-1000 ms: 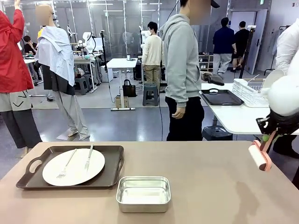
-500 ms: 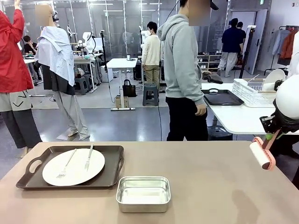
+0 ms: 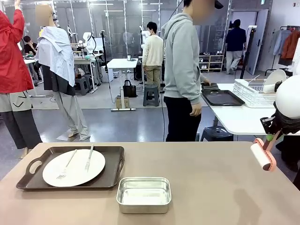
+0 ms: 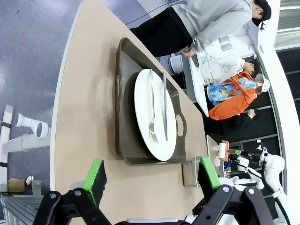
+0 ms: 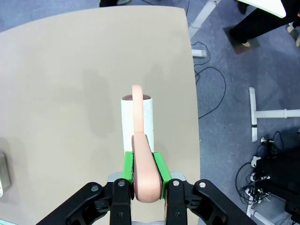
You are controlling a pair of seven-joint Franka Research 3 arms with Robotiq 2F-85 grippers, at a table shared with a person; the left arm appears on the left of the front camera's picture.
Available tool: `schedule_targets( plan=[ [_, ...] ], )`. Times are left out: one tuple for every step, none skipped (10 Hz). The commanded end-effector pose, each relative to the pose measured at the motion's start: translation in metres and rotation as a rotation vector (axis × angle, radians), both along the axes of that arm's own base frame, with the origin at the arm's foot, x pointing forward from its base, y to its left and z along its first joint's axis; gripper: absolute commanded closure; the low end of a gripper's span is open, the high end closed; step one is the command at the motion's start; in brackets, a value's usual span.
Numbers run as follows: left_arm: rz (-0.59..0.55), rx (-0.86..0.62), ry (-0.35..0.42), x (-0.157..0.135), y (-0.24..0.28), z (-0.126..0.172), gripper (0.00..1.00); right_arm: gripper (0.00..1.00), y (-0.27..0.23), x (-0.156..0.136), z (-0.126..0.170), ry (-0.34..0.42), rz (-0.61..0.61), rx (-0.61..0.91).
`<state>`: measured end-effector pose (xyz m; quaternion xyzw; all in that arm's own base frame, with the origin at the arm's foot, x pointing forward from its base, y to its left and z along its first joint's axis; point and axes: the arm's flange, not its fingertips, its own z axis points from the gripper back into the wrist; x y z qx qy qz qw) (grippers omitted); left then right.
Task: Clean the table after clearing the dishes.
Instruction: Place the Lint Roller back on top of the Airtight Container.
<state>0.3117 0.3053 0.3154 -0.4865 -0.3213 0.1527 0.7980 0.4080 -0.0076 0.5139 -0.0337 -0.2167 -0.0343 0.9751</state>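
Little changed over the last second. The right tool drifted slightly farther right of the steel pan and stayed clenched on the pink handle of the lint roller. The roller hung above the tabletop, well right of the pan and not touching the surface. The person stayed by the white table beyond and to the right of the pan, one hand at a dark tray there. Just left of the pan, the brown tray with plate, fork and knife had not moved. The left tool hung released and held nothing, short of the pan. Clearing looked half done, so rolling could probably begin only on the bare stretch right of the pan.
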Motion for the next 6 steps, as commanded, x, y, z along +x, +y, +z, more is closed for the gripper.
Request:
schedule_targets(
  plan=[
    [-0.002,0.003,0.003,-0.0037,0.0018,-0.0002,0.0,0.78,0.0001,0.0011,0.0037,-0.006,-0.009,0.005],
    [-0.002,0.003,0.003,-0.0037,0.0018,-0.0002,0.0,0.78,0.0001,0.0011,0.0037,-0.006,-0.009,0.005],
    [-0.002,0.003,0.003,-0.0037,0.0018,-0.0002,0.0,0.78,0.0001,0.0011,0.0037,-0.006,-0.009,0.005],
    [-0.002,0.003,0.003,-0.0037,0.0018,-0.0002,0.0,0.78,0.0001,0.0011,0.0037,-0.006,-0.009,0.005],
    [-0.002,0.003,0.003,-0.0037,0.0018,-0.0002,0.0,0.78,0.0001,0.0011,0.0037,-0.006,-0.009,0.005],
    [-0.002,0.003,0.003,-0.0037,0.0018,-0.0002,0.0,0.78,0.0001,0.0011,0.0037,-0.006,-0.009,0.005]
  ],
)
